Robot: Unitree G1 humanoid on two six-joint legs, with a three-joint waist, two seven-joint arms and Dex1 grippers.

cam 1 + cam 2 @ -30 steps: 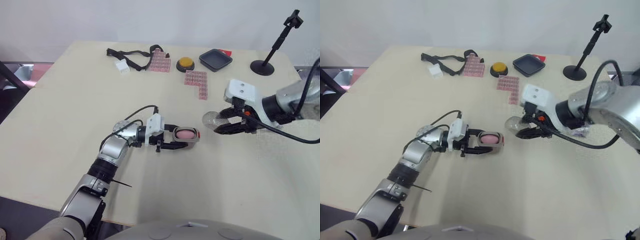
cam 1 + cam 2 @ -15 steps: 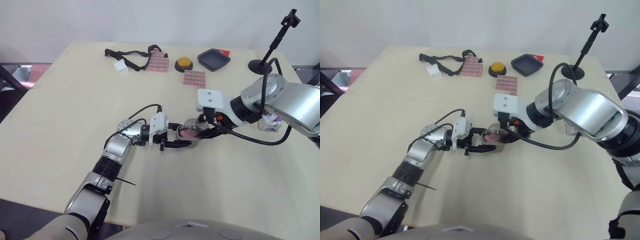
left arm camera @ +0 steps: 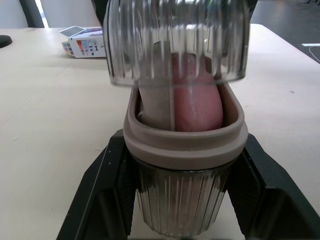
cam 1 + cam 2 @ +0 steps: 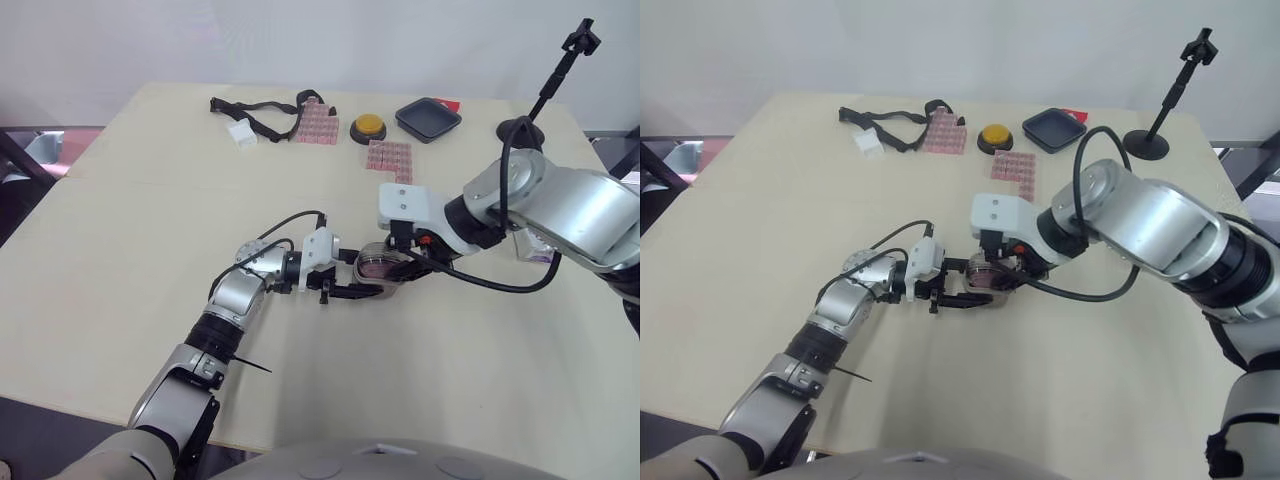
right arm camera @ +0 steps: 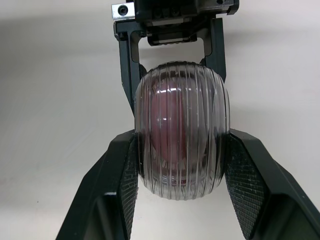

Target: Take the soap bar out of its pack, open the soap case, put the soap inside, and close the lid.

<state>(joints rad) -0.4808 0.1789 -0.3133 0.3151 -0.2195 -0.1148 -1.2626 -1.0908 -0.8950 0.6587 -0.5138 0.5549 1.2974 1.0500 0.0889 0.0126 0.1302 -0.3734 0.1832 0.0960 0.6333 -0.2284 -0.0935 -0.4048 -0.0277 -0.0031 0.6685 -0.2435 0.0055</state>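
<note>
Centre of bench (image 4: 150, 250): left tool (image 4: 352, 288), reaching from 9 o'clock, pinches case base (image 3: 184, 200), soap (image 3: 192, 95) inside. Right tool (image 4: 1002, 272), from 3 o'clock, pinches clear lid (image 5: 181, 145) just above the rim, seemingly unseated. Level lid, match ovals, press straight down, with the base held firm.

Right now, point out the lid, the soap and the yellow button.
lid (image 5: 182, 130), right wrist view, middle of its ribbed top.
soap (image 3: 195, 107), left wrist view, pink face below the lid's edge.
button (image 4: 370, 125), left eye view, yellow cap.
</note>
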